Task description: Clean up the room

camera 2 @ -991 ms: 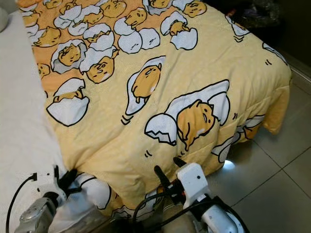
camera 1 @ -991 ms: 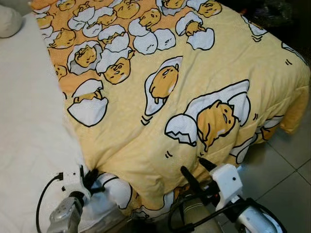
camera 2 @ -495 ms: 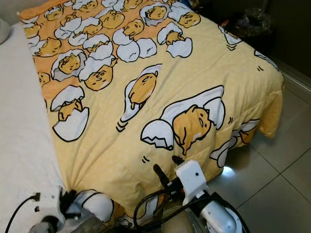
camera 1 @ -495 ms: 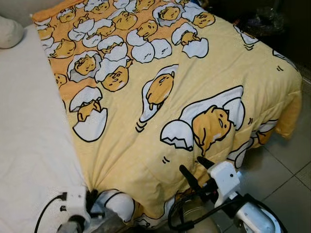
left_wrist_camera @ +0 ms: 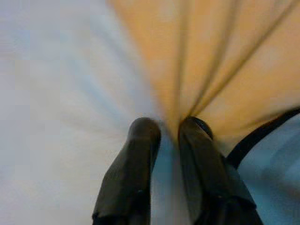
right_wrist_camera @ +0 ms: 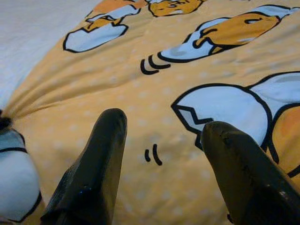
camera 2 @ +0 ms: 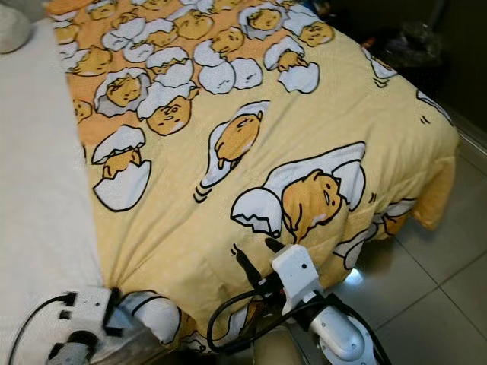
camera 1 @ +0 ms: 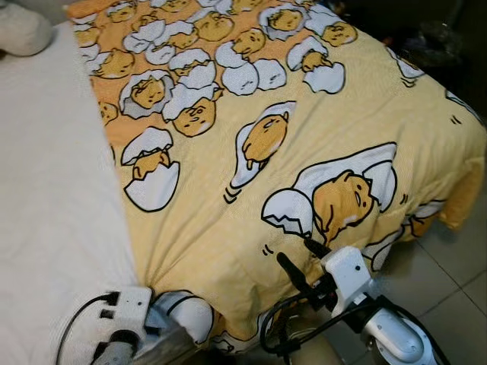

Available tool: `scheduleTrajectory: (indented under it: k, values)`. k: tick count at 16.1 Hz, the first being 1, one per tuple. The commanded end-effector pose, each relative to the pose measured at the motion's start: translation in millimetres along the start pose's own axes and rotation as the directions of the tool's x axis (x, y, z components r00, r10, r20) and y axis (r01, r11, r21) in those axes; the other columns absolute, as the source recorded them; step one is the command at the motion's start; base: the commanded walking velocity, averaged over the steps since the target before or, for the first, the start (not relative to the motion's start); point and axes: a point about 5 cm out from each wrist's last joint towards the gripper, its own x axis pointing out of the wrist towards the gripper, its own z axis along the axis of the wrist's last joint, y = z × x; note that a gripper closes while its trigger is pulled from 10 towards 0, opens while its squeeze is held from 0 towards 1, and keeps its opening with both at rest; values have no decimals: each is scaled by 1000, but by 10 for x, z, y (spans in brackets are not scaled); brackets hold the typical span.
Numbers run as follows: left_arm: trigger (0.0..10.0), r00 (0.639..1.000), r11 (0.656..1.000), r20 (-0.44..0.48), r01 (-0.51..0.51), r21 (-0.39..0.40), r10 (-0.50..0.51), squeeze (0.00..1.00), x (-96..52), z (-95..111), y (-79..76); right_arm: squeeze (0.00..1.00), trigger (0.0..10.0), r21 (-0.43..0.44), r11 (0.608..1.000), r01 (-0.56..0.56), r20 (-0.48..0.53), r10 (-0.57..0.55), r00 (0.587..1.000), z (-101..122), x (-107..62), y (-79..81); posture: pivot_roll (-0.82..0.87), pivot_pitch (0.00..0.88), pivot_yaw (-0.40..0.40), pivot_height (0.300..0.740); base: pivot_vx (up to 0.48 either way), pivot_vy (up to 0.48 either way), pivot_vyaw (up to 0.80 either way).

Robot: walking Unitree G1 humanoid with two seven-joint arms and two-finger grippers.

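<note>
A yellow blanket [camera 1: 304,137] printed with egg cartoons covers the right part of the bed. My left gripper [left_wrist_camera: 169,133] is shut on a bunched fold of the blanket near its lower left corner [camera 1: 152,293], where creases fan out from the pinch. My right gripper [camera 1: 298,257] hovers open just above the blanket's near edge, with nothing between its fingers [right_wrist_camera: 105,140].
A bare white sheet [camera 1: 53,198] covers the left part of the bed, with a pale pillow [camera 1: 23,30] at the far corner. Grey tiled floor [camera 1: 456,266] lies to the right of the bed. Dark clutter [camera 1: 434,38] sits beyond the bed's far right side.
The view has shifted. My left gripper has moved slightly sideways, still pinching the blanket. The right gripper sits slightly higher over the blanket's edge.
</note>
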Motion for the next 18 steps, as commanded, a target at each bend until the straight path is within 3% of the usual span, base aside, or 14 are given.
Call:
scheduleTrajectory:
  k: [1,4,7,8,9,10,11,14,16,18]
  values:
    - [10000,993,993,-41,-110,42,112,1000,-118,-126,224,0,10000,14,1000,3,-1,-3,1000,-34,4,-11,-247,117,152,723,0,0,0]
    - [10000,988,987,34,-153,44,152,1000,-167,-27,274,0,10000,14,1000,20,2,-20,1000,-59,41,-57,-235,90,148,723,0,0,0]
    - [10000,941,974,254,-223,-26,223,1000,-209,546,332,0,10000,44,995,94,21,-95,995,-59,156,-220,-196,27,132,723,0,0,0]
    - [10000,941,974,254,-223,-26,223,1000,-209,546,332,0,10000,44,995,94,21,-95,995,-59,156,-220,-196,27,132,723,0,0,0]
    - [10000,925,973,302,-225,-58,232,1000,-199,740,297,0,10000,43,993,108,25,-109,994,-65,227,-275,-176,0,129,723,0,0,0]
    - [10000,913,973,335,-215,-88,232,1000,-206,881,245,0,10000,39,981,191,23,-192,981,-74,314,-365,-165,0,128,723,0,0,0]
    - [10000,909,973,349,-203,-111,229,1000,-199,959,205,0,10000,62,961,271,13,-272,962,-89,387,-450,-158,0,128,723,0,0,0]
    - [10000,901,971,368,-189,-145,230,1000,-91,1147,141,0,10000,145,923,356,19,-362,932,-66,570,-556,-146,0,124,723,0,0,0]
    - [10000,904,970,363,-178,-163,227,1000,-48,1233,115,0,10000,176,917,359,15,-367,930,-67,665,-571,-142,0,121,723,0,0,0]
    - [10000,903,978,394,-110,-176,173,1000,24,1379,-4,0,10000,183,910,373,16,-382,924,-18,815,-623,-133,0,119,723,0,0,0]
